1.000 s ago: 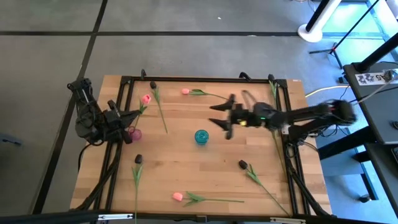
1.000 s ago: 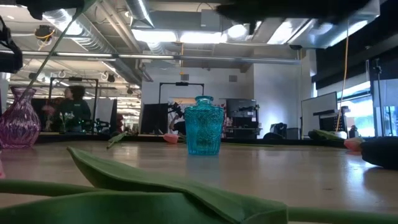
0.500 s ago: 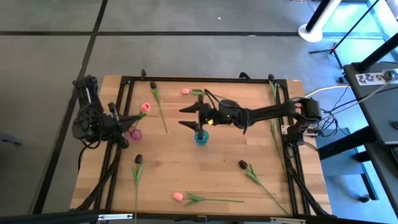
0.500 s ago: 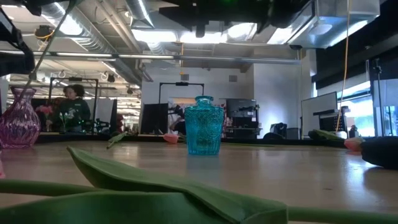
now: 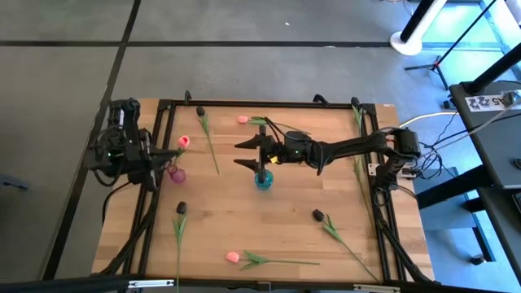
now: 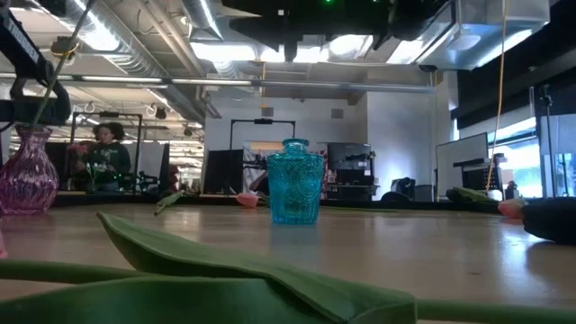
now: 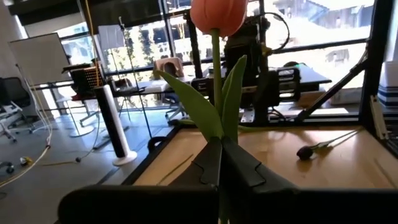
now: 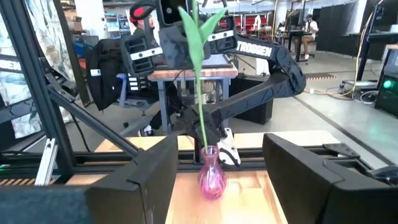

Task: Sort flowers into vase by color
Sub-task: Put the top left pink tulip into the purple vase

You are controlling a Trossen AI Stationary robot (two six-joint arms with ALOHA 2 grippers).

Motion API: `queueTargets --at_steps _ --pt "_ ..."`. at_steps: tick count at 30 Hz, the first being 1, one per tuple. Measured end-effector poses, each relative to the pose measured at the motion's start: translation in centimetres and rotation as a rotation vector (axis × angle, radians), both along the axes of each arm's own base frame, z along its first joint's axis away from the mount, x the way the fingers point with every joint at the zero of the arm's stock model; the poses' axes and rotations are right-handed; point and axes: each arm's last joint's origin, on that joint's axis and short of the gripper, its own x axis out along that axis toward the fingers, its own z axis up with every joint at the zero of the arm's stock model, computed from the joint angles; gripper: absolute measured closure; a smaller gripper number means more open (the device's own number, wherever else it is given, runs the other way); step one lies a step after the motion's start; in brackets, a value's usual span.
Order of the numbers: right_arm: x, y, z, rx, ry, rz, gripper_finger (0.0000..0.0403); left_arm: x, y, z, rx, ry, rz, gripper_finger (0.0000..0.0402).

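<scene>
Now the left gripper (image 7: 219,163), pinching a pink tulip (image 7: 217,15) high on its thin, light, bendy stem, holds it in the pink vase (image 8: 211,177), while the right gripper (image 5: 248,152) hangs spread over the blue vase (image 5: 263,180), with other flowers scattered.

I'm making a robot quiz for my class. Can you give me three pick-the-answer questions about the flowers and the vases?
1. Where is the right gripper?
A. Above the blue vase
B. Over the pink vase
C. Off the table

2. What colour is the tulip in the left gripper?
A. Dark
B. Pink
C. Yellow

3. How are the right gripper's jaws?
A. Shut on a flower
B. Open and empty
C. Shut on a vase

Answers:
1 A: the right gripper hangs over the blue vase.
2 B: the left gripper pinches the pink tulip by its stem.
3 B: the jaws stand apart with nothing between them.
</scene>
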Motion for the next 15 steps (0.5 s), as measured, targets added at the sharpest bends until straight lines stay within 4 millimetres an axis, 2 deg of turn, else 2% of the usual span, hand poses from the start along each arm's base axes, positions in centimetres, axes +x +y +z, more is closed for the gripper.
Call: queueTargets --at_steps 9,15 --pt "0.0 0.1 -0.5 0.008 0.049 0.025 0.0169 -0.2 0.9 -0.4 -0.068 -0.023 0.025 0.0401" --pt "0.0 0.1 -0.9 0.01 0.095 0.038 0.0169 -0.5 1.8 -0.5 -0.272 -0.092 0.024 0.0401"
